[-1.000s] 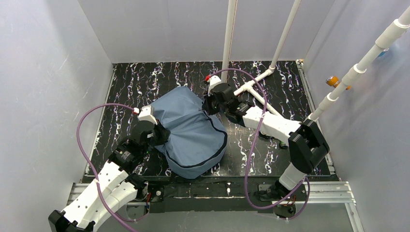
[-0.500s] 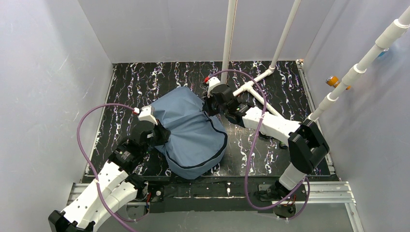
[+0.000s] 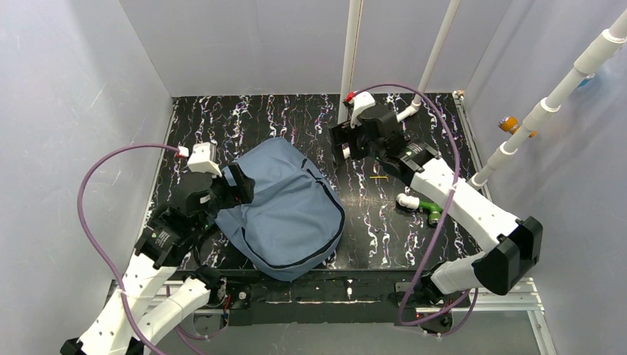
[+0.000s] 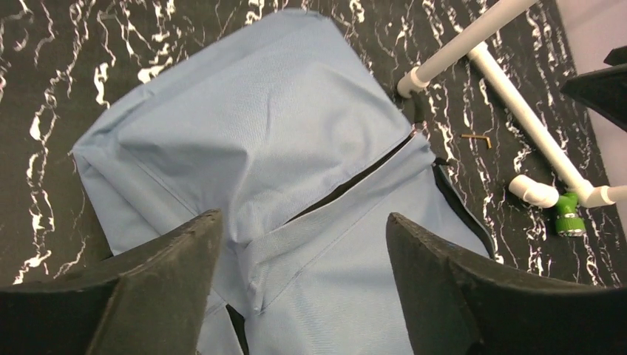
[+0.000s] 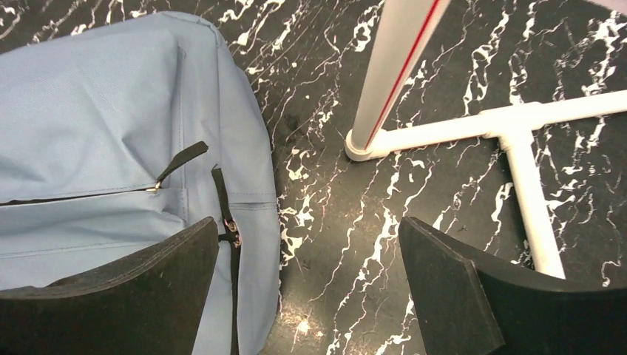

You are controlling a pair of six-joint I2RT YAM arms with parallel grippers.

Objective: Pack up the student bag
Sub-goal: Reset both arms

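The student bag (image 3: 285,211), slate-blue with dark zipper lines, lies flat in the middle of the black marbled table. My left gripper (image 3: 235,185) hovers over its left edge, open, with only bag fabric (image 4: 281,148) below the spread fingers (image 4: 303,222). Off the bag's upper right corner my right gripper (image 3: 341,142) is raised and open. In the right wrist view (image 5: 309,229) bare table shows between the fingers. The bag (image 5: 89,133) lies to their left, with two dark zipper pulls (image 5: 181,159) near its edge. Neither gripper holds anything.
A white pipe frame (image 3: 399,118) stands on the table behind the right gripper, its upright (image 5: 395,66) close by. A green and white pipe fitting (image 3: 421,205) and a small yellow hex key (image 3: 378,177) lie right of the bag. Grey walls enclose three sides.
Both grippers were shut at the bag's edges and have opened and pulled away, the left arm to the left, the right arm up toward the back. The bag has settled flatter.
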